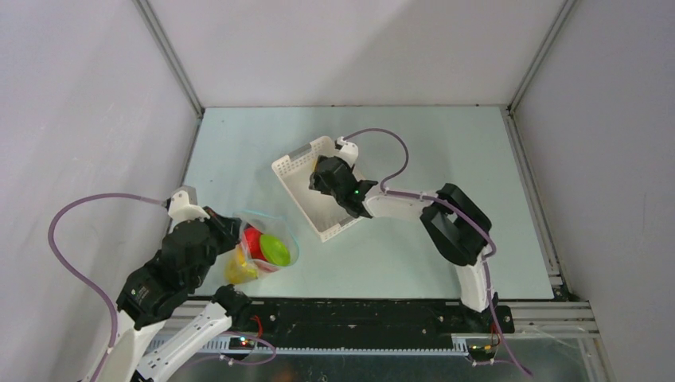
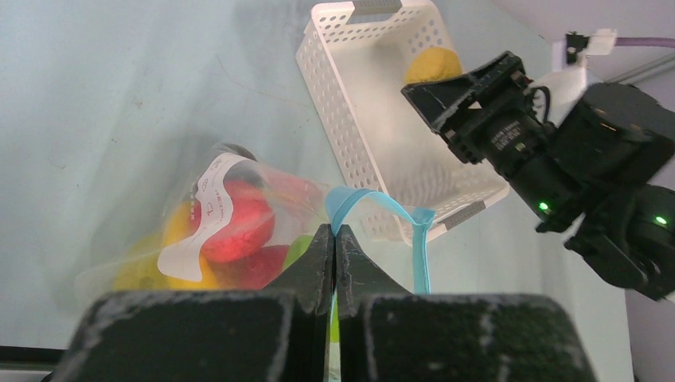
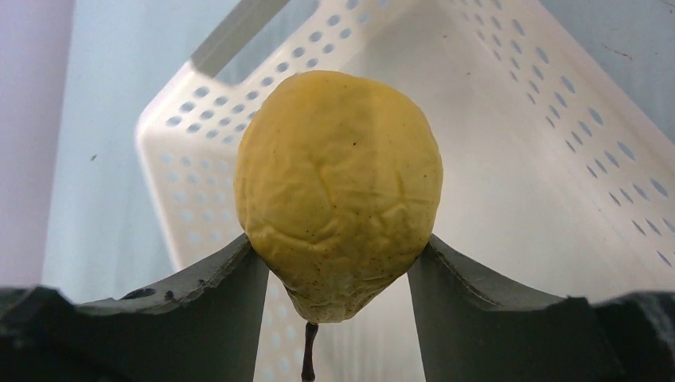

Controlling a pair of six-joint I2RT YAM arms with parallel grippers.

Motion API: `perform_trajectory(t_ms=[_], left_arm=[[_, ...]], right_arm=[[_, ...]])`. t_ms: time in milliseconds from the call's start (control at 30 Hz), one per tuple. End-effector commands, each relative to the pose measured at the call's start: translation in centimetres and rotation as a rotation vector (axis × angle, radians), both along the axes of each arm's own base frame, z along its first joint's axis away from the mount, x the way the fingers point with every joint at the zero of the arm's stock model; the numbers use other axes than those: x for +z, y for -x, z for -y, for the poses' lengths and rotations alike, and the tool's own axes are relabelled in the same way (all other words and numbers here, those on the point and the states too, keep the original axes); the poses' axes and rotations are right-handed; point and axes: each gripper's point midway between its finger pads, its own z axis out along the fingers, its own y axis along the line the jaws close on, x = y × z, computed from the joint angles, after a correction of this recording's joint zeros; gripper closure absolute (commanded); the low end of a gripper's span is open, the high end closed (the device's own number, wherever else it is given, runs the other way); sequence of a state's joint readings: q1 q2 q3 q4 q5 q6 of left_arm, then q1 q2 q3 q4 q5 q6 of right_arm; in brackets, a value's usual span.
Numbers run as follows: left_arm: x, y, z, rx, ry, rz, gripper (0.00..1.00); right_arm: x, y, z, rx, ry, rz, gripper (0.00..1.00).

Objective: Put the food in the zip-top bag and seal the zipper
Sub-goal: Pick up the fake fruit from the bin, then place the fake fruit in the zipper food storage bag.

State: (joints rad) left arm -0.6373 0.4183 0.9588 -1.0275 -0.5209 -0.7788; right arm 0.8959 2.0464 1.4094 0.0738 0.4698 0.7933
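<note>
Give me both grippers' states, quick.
Left gripper: shut on the zipper.
Right gripper: shut on the yellow fruit.

Faint print on white label (image 2: 205, 208) of zip-top bag (image 2: 127, 274) — seemingly unreadable

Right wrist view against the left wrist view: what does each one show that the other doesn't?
Only the right wrist view shows the yellow pear with its wrinkled skin up close, clamped on both sides by the right gripper. Only the left wrist view shows the zip-top bag holding red and yellow food, with the left gripper shut on its blue zipper. Both show the pear, the right gripper and the white slotted basket.
</note>
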Motion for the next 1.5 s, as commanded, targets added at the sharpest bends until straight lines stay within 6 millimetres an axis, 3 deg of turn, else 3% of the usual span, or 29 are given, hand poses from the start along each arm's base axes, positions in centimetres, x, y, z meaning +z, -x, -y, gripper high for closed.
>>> perform_trajectory(t_ms=[0,33,67,100,133,233,400,500,633,800,967,1100,1133,1233,1467], left_arm=[[0.3,-0.4,0.0,0.02,0.014,0.013,0.99],[0.2,-0.4,0.0,0.02,0.012,0.011,0.99],[0.1,-0.4,0.0,0.023,0.008,0.007,0.99],[0.0,-0.4,-0.1,0.027,0.006,0.004,0.99],[0.0,-0.5,-0.1,0.03,0.003,-0.001,0.99],[-0.1,-0.6,0.1,0.024,0.004,-0.006,0.99],[-0.4,-0.7,0.5,0.015,0.021,-0.006,0.98],[-0.8,-0.8,1.0,0.006,0.036,-0.017,0.98],[-1.1,-0.9,1.7,-0.017,0.053,-0.027,0.99],[-1.3,-0.9,2.1,-0.027,0.067,-0.031,0.99],[-1.1,-0.8,2.6,-0.053,0.08,-0.033,0.99],[-1.4,-0.8,3.4,-0.089,0.085,-0.045,1.0],[-1.5,-0.7,3.6,-0.101,0.089,-0.05,1.0],[-1.5,-0.5,4.0,-0.13,0.096,-0.049,1.0],[-1.8,0.1,4.1,-0.153,0.107,-0.053,1.0]], right_arm=[[8.5,2.8,-1.0,0.146,-0.07,0.158,0.8],[8.3,4.0,-1.0,0.188,-0.03,0.17,0.8],[9.8,4.9,-0.9,0.217,-0.037,0.19,0.8],[9.4,6.2,-0.9,0.265,0.003,0.194,0.8],[10.6,7.2,-1.0,0.309,-0.009,0.207,0.81],[10.7,10.5,-0.7,0.42,0.04,0.197,0.81],[14.2,16.2,-0.3,0.63,0.027,0.247,0.81],[15.5,21.6,-0.2,0.869,0.003,0.232,0.8],[16.2,27.4,-0.2,1.149,-0.004,0.269,0.79],[16.5,31.7,-0.7,1.368,-0.046,0.286,0.79],[15.9,33.0,-1.2,1.456,-0.007,0.286,0.79],[15.1,31.6,-3.0,1.398,0.046,0.254,0.79],[15.7,31.0,-3.5,1.368,0.05,0.261,0.79],[14.4,29.4,-4.7,1.301,0.089,0.225,0.79],[13.6,27.8,-7.4,1.207,0.087,0.168,0.77]])
